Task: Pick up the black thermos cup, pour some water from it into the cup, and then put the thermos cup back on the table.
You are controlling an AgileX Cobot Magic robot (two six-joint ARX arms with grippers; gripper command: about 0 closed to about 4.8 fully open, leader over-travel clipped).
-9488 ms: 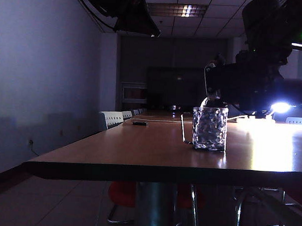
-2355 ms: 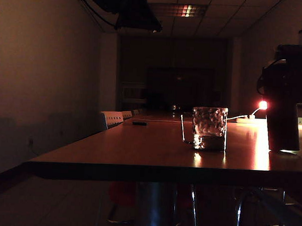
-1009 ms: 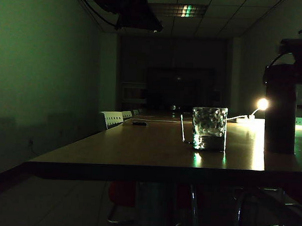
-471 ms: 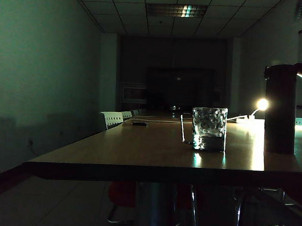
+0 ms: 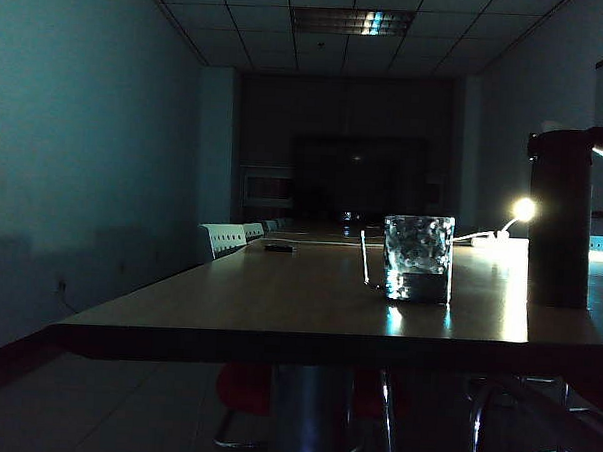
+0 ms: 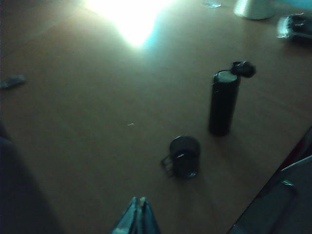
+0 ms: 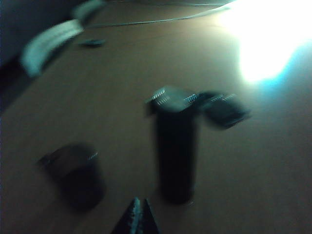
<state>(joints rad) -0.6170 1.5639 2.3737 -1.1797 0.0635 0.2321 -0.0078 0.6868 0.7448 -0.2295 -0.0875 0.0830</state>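
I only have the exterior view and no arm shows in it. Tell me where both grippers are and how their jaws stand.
Observer: The left gripper hangs above the table, shut and empty, short of the cup.
Operator: Report the right one.
Observer: The right gripper is also shut and empty, hanging just short of the black thermos cup without touching it.
Operator: Describe the thermos top; my view cuts it off.
Observer: Its lid piece is flipped open, jutting sideways from the mouth.
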